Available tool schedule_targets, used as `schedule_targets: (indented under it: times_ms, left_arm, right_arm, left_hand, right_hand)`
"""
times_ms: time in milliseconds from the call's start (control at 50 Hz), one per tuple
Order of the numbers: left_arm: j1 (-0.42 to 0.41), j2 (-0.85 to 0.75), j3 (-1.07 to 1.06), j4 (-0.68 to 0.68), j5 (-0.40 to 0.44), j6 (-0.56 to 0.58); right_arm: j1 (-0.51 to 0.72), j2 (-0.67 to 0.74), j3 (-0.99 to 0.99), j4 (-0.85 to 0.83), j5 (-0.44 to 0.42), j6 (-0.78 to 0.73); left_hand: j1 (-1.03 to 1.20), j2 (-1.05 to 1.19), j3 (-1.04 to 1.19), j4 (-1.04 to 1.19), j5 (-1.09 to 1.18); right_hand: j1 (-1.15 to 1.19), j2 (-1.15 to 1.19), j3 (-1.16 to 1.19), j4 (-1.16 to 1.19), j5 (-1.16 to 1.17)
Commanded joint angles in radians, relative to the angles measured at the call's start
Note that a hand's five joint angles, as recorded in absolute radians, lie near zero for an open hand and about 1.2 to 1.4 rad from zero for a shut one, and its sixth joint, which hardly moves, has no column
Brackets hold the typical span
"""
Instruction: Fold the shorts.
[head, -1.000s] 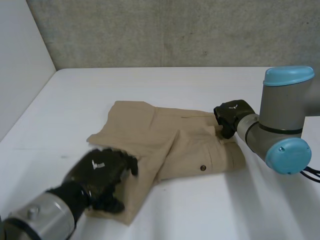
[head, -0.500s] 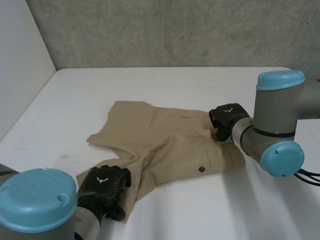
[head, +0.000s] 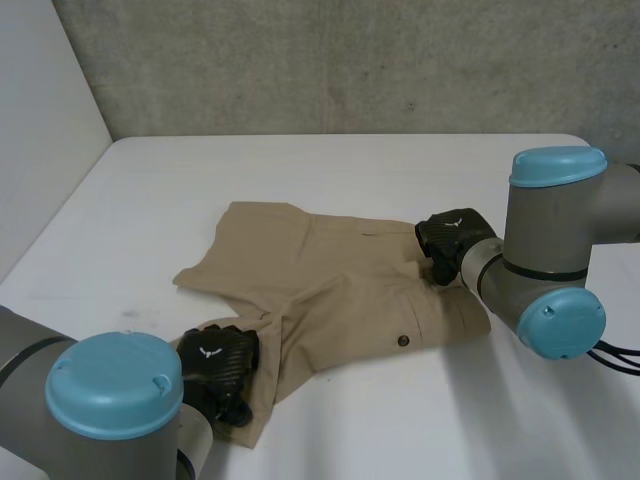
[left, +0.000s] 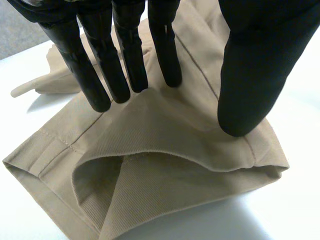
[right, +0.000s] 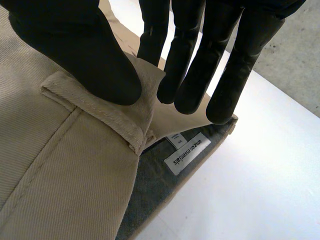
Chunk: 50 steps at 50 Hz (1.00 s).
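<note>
**Head view.** One pair of tan shorts lies spread on the white counter, with one button showing on the front. Two hands are on it. Over the last second the left hand has come down onto the near leg at its hem end. The right hand has crept slightly inward at the waistband. With a hand now at each end, the fold looks about to begin rather than under way.

**Left wrist view.** The fingers are straight and spread, with their tips pressing down on the leg. The left thumb presses the same cloth well off to one side. Nothing is pinched, so this hand is released and only resting. Just beyond the fingertips lies the one hem, its opening gaping a little.

**Right wrist view.** The right thumb sits on top of the waistband, touching the one belt loop. The fingers are tucked behind the upper layer, so that layer is grasped between them and the thumb. Beyond the fingertips the grey lining is open to view. It carries two labels, a larger one and a smaller one just beside it.
</note>
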Motion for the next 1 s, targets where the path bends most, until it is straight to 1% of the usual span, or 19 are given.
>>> schedule_targets:
  times_ms: [20, 80, 140, 160, 200, 300, 360, 380, 420, 440, 460, 480, 540, 620, 680, 780, 840, 920, 1000]
  left_arm:
    - [0.002, -0.007, -0.007, 0.059, 0.000, 0.027]
    - [0.007, -0.010, -0.012, 0.093, 0.000, 0.050]
    - [0.013, -0.015, -0.013, 0.113, 0.000, 0.072]
    - [0.032, -0.019, -0.016, 0.125, 0.001, 0.100]
    - [0.037, -0.018, -0.016, 0.125, 0.003, 0.104]
    - [0.088, -0.006, -0.019, 0.117, 0.015, 0.108]
    - [0.077, 0.019, -0.039, 0.103, 0.016, 0.113]
    - [0.059, 0.051, -0.059, 0.087, 0.016, 0.118]
    - [0.033, 0.082, -0.071, 0.070, 0.016, 0.118]
    - [0.033, 0.082, -0.072, 0.070, 0.016, 0.118]
    - [-0.013, 0.120, -0.082, 0.054, 0.015, 0.118]
    - [-0.030, 0.132, -0.085, 0.050, 0.010, 0.119]
    - [-0.082, 0.174, -0.090, 0.031, 0.003, 0.115]
    - [-0.102, 0.184, -0.099, 0.010, -0.002, 0.113]
    - [-0.104, 0.180, -0.099, 0.002, -0.014, 0.113]
    - [-0.108, 0.158, -0.101, 0.002, -0.072, 0.113]
    - [-0.110, 0.103, -0.092, 0.007, -0.117, 0.113]
    - [-0.104, 0.054, -0.081, 0.016, -0.134, 0.113]
    - [-0.095, 0.014, -0.072, 0.043, -0.134, 0.113]
  right_arm:
    - [0.001, -0.001, 0.003, -0.009, 0.000, -0.002]
    - [0.001, -0.001, 0.003, -0.009, 0.000, -0.003]
    - [0.001, -0.005, 0.005, -0.012, 0.002, -0.005]
    - [0.004, -0.006, 0.006, -0.013, 0.000, -0.005]
    - [0.004, -0.011, 0.006, -0.016, 0.000, -0.005]
    - [0.002, -0.040, 0.012, -0.018, 0.000, -0.006]
    - [0.001, -0.046, 0.017, -0.019, 0.000, -0.008]
    - [0.001, -0.046, 0.017, -0.022, 0.000, -0.011]
    - [0.001, -0.044, 0.017, -0.025, 0.000, -0.015]
    - [0.001, -0.041, 0.014, -0.027, 0.000, -0.019]
    - [-0.001, -0.035, 0.011, -0.029, 0.002, -0.025]
    - [-0.001, -0.032, 0.009, -0.030, 0.003, -0.029]
    - [-0.002, -0.028, 0.005, -0.036, 0.005, -0.043]
    - [-0.002, -0.008, 0.002, -0.048, 0.017, -0.048]
    - [-0.001, -0.001, 0.002, -0.050, 0.029, -0.048]
    - [0.001, 0.000, 0.003, -0.050, 0.031, -0.048]
    - [0.001, -0.001, 0.005, -0.049, 0.031, -0.048]
    - [0.002, -0.001, 0.011, -0.050, 0.031, -0.048]
    - [0.004, -0.005, 0.017, -0.052, 0.030, -0.046]
  left_hand:
    - [0.544, 0.543, 0.555, 0.549, 0.551]
    - [0.765, 0.763, 0.775, 0.769, 0.772]
    - [0.765, 0.764, 0.776, 0.770, 0.772]
    - [0.765, 0.764, 0.776, 0.770, 0.772]
    - [0.765, 0.764, 0.776, 0.770, 0.772]
    - [0.765, 0.764, 0.776, 0.770, 0.772]
    - [0.765, 0.764, 0.776, 0.770, 0.772]
    - [0.734, 0.732, 0.744, 0.739, 0.741]
    - [0.503, 0.501, 0.513, 0.508, 0.510]
    - [0.502, 0.500, 0.512, 0.506, 0.508]
    - [0.089, 0.087, 0.099, 0.094, 0.096]
    - [0.015, 0.013, 0.025, 0.020, 0.022]
    - [-0.038, -0.040, -0.028, -0.034, -0.032]
    - [-0.094, -0.096, -0.084, -0.090, -0.088]
    - [-0.091, -0.093, -0.081, -0.087, -0.085]
    - [-0.100, -0.102, -0.090, -0.095, -0.093]
    - [-0.109, -0.111, -0.099, -0.104, -0.102]
    - [-0.106, -0.108, -0.096, -0.101, -0.099]
    - [-0.100, -0.102, -0.090, -0.095, -0.093]
  right_hand:
    - [0.471, 0.224, 0.215, 0.203, 0.210]
    - [0.471, 0.224, 0.215, 0.203, 0.210]
    - [0.471, 0.224, 0.215, 0.203, 0.210]
    - [0.471, 0.224, 0.215, 0.203, 0.210]
    - [0.471, 0.224, 0.215, 0.203, 0.210]
    - [0.471, 0.224, 0.215, 0.203, 0.210]
    - [0.471, 0.224, 0.215, 0.203, 0.210]
    - [0.471, 0.224, 0.215, 0.203, 0.210]
    - [0.471, 0.224, 0.215, 0.203, 0.210]
    - [0.471, 0.224, 0.215, 0.203, 0.210]
    - [0.471, 0.224, 0.215, 0.203, 0.210]
    - [0.471, 0.224, 0.215, 0.203, 0.210]
    - [0.471, 0.224, 0.215, 0.203, 0.210]
    - [0.471, 0.224, 0.215, 0.203, 0.210]
    - [0.471, 0.224, 0.215, 0.203, 0.210]
    - [0.471, 0.224, 0.215, 0.203, 0.210]
    - [0.471, 0.224, 0.215, 0.203, 0.210]
    - [0.471, 0.224, 0.215, 0.203, 0.210]
    - [0.471, 0.224, 0.215, 0.203, 0.210]
